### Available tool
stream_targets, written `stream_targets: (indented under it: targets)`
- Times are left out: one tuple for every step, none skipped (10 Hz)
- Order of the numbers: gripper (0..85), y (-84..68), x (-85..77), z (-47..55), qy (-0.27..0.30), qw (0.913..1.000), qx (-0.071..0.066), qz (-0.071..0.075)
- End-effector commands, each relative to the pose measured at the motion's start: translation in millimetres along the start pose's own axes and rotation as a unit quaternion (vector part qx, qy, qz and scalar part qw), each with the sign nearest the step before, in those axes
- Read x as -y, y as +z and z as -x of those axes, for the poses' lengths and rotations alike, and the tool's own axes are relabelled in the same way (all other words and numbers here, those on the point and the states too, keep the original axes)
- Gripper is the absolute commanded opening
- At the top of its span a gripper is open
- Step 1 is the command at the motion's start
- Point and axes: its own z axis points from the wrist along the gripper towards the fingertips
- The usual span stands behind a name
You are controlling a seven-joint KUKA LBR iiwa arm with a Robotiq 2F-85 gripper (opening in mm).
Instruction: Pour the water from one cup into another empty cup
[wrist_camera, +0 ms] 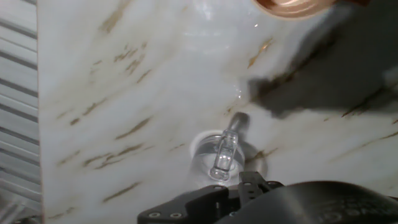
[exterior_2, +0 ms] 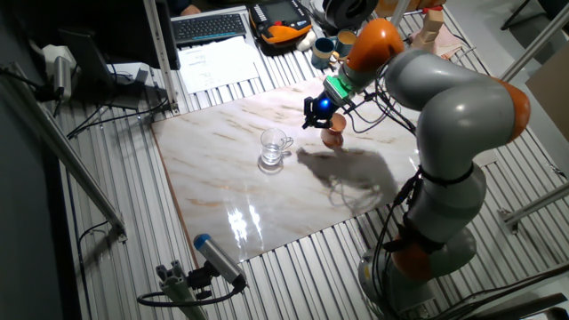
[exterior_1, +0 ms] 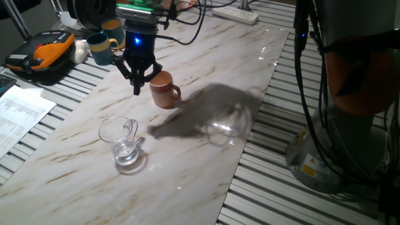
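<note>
**Desk:** Where is the end effector?

**Me:** I see the end effector (exterior_1: 138, 80) hanging above the marble table (exterior_1: 206, 156), close to its far edge. Its dark fingers (exterior_1: 133, 76) point down, tips close together with nothing between them, though I cannot tell for sure how far they are parted. A blue light glows on the wrist above them.

**Desk:** And the cups?

**Me:** The glass mug (exterior_1: 120, 140) stands upright toward the near left part of the table, handle turned to the right, with a little water (exterior_1: 127, 154) in its base. In the hand view I look almost straight down on the mug (wrist_camera: 221, 158). The terracotta mug (exterior_1: 164, 89) stands upright just right of the fingers, well apart from the glass one, handle to the right.

**Desk:** Any writing I should log?

**Me:** Printed sheets (exterior_1: 22, 109) lie off the left edge, but I cannot read the text. A yellow label (exterior_1: 309, 166) sits on the arm's base; its print is too small. Two teal mugs (exterior_1: 101, 47) stand beyond the far left corner
</note>
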Motion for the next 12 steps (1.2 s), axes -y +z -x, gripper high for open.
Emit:
stream_targets:
  targets:
    - [0.0, 0.1, 0.0, 0.0, 0.014, 0.9987, -0.008, 0.047]
    - [0.0, 0.1, 0.0, 0.0, 0.018, 0.9986, -0.004, 0.049]
    - [0.0, 0.1, 0.0, 0.0, 0.016, 0.9992, 0.008, 0.036]
    - [0.0, 0.1, 0.0, 0.0, 0.011, 0.9996, 0.017, 0.021]
    - [0.0, 0.1, 0.0, 0.0, 0.007, 0.9997, 0.023, 0.007]
    - [0.0, 0.1, 0.0, 0.0, 0.009, 0.9995, 0.027, -0.010]
    - [0.0, 0.1, 0.0, 0.0, 0.021, 0.9991, 0.034, -0.011]
    - [0.0, 0.1, 0.0, 0.0, 0.023, 0.9990, 0.035, -0.012]
    - [0.0, 0.1, 0.0, 0.0, 0.024, 0.9991, 0.034, -0.012]
    - [0.0, 0.1, 0.0, 0.0, 0.027, 0.9988, 0.038, -0.015]
    - [0.0, 0.1, 0.0, 0.0, 0.028, 0.9984, 0.044, -0.023]
    - [0.0, 0.1, 0.0, 0.0, 0.026, 0.9978, 0.048, -0.037]
